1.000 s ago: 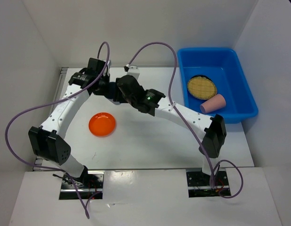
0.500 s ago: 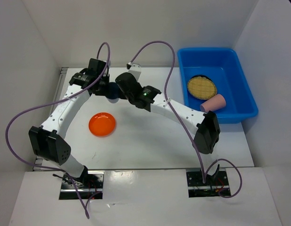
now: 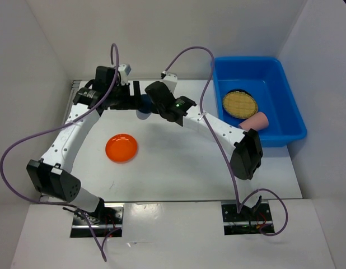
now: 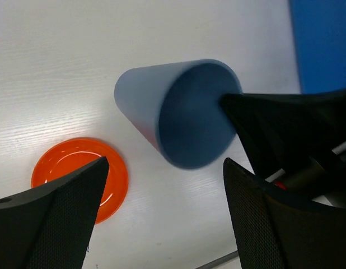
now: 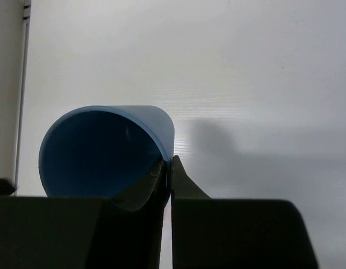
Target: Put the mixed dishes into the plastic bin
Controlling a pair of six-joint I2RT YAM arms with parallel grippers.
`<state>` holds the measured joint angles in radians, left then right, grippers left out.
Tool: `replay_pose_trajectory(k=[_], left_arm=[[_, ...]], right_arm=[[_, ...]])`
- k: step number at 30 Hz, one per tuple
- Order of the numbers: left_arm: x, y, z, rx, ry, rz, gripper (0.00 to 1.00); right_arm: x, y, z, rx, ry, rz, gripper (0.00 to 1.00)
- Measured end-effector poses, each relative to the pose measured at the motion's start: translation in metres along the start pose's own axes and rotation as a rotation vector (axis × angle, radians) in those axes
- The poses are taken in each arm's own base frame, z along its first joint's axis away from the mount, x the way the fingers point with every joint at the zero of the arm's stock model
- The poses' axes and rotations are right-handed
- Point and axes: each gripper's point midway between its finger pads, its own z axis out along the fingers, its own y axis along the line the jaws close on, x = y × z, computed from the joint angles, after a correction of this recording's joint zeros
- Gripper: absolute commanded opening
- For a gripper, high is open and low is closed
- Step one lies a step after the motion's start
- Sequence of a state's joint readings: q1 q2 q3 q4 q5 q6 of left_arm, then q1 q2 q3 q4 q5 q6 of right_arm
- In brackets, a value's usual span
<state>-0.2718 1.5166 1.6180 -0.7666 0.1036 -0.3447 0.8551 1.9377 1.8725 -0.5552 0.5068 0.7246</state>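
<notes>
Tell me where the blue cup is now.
Top view: the blue cup is at the far left-centre of the table, beyond the orange plate, its rim pinched by the right gripper.

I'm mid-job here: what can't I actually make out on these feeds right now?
1. Right wrist: the right gripper fills the lower frame, hiding the table under the blue cup.
2. Top view: the cup is partly hidden beneath that gripper and the left gripper.
3. Top view: the black plate shows only a rim under the tan plate; anything beneath is hidden.
4. Left wrist: the bin is cut off by the top right edge.
</notes>
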Motion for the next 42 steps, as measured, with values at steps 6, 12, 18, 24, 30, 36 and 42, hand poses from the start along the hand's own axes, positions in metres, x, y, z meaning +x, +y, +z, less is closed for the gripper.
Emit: replay_pose_trajectory(k=[6,12,18,24,30,36,42], left_arm=[[-0.033,-0.021,-0.071,0.093,-0.191,-0.027,0.93],[-0.067,-0.027,-0.182,0.119,-0.487,-0.021,0.97],[-0.063,-0.032,-0.228,0.131,-0.593,-0.014,0.99],[-0.027,-0.009,-0.164,0.063,-0.400,-0.036,0.99],[0.028,0.026,-0.106,-0.043,-0.186,-0.060,0.99],[0.050,0.047,-0.093,-0.107,-0.124,-0.064,0.99],[0.059,0.062,-0.092,-0.153,-0.110,-0.066,0.99]], right_arm=[[-0.033,-0.037,0.007,0.081,-0.042,0.039,0.00],[-0.117,-0.127,-0.011,0.215,-0.182,0.162,0.00],[-0.201,-0.255,-0.062,0.399,-0.369,0.311,0.00],[-0.242,-0.374,-0.091,0.587,-0.465,0.399,0.00],[-0.223,-0.469,-0.070,0.742,-0.379,0.437,0.00],[-0.191,-0.528,-0.028,0.820,-0.247,0.444,0.00],[-0.181,-0.546,0.000,0.843,-0.197,0.425,0.00]])
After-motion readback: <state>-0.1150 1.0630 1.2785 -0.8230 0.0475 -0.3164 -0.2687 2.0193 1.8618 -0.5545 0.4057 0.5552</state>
